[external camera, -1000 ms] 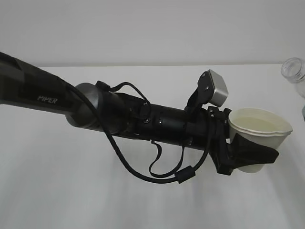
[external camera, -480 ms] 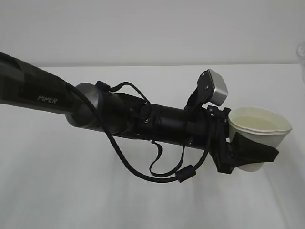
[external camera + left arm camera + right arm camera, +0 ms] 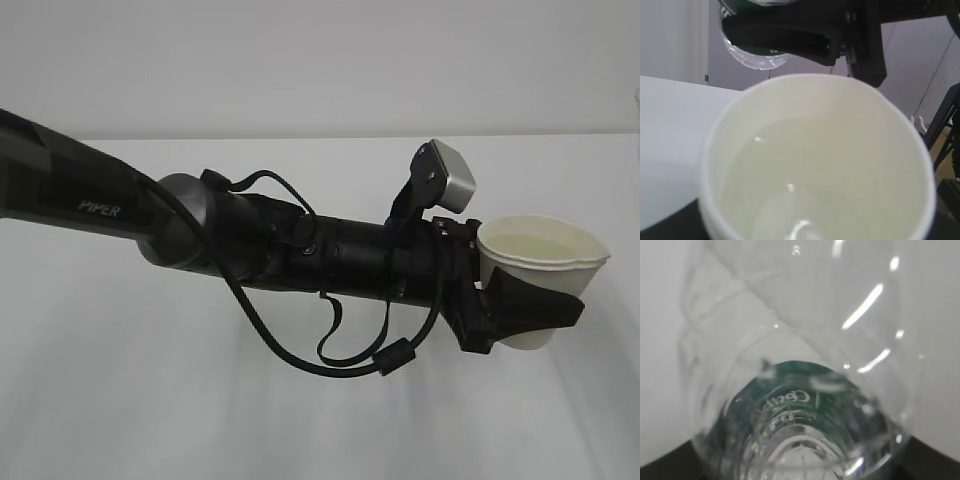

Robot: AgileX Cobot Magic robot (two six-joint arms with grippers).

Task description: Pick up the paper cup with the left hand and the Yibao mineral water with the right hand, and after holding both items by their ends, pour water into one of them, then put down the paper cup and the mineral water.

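The Yibao mineral water (image 3: 756, 52) is cut off by the wrist view's top edge.

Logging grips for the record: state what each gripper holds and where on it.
The left hand holds the paper cup around its lower wall, under the rim. The right hand clamps the Yibao mineral water across its green-labelled body.

Both arms raised, each gripper closed around its load

The left hand (image 3: 515, 305) sits at the end of a thick black arm marked "PIPER" that reaches in from the left, nearly level, with cables looping under the wrist; its jaws clasp the paper cup (image 3: 543, 262) upright. In the left wrist view the right hand (image 3: 805, 35) is higher, jaws clamped across the Yibao mineral water (image 3: 757, 50)
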